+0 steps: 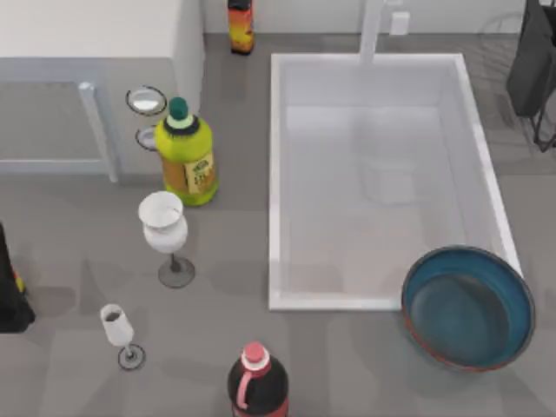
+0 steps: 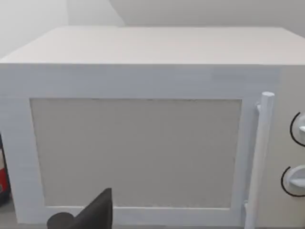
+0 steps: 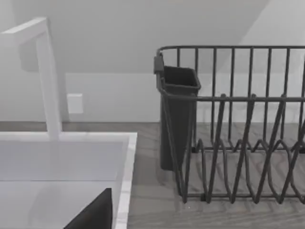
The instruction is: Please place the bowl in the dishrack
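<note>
While your bowl (image 1: 467, 308) sits on the bench (image 1: 78, 261) overlapping the sink (image 1: 280, 174) corner, well apart from the dishrack (image 3: 238, 143), nothing grips it; tool states: cannot tell.

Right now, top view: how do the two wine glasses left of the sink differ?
The larger wine glass has a wide white bowl and a tall stem; the smaller wine glass has a narrow bowl and a short stem. The larger one stands beside the yellow-green bottle; the smaller one stands nearer the front edge, left of the dark red-capped bottle. Both stand upright on the table.
</note>
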Tool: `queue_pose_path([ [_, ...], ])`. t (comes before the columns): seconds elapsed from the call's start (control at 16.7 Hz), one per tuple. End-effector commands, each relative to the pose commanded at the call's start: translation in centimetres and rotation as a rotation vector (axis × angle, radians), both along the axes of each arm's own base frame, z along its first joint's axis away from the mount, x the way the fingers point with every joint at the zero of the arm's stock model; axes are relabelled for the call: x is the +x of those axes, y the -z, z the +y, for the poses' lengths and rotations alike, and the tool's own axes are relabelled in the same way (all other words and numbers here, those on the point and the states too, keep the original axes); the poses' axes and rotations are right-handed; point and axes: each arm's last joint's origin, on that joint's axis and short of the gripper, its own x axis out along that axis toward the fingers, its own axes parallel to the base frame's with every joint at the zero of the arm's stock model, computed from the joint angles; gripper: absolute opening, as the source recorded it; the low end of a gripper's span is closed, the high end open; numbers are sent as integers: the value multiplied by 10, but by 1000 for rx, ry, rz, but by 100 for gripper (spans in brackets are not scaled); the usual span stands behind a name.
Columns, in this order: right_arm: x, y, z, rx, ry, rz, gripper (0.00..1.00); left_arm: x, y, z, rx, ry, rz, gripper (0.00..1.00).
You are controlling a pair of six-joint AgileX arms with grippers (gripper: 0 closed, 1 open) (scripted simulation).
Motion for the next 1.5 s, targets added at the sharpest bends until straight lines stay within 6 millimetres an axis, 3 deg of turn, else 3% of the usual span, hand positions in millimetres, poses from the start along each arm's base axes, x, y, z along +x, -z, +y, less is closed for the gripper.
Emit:
queue_pose_path([
  [0.24,0,-6,1,10,-8,33,100,0,0,0,0,0,0,100],
  [0.54,9,-41,9,64,-57,298,100,0,0,0,0,0,0,100],
  [0.78,41,-63,23,95,-80,695,100,0,0,0,0,0,0,100],
  [1.08,92,-71,50,77,-53,1159,100,0,0,0,0,0,0,100],
  [1.32,123,-73,71,35,-13,1377,100,0,0,0,0,0,0,100],
  [1.5,135,-72,80,12,9,1453,100,0,0,0,0,0,0,100],
])
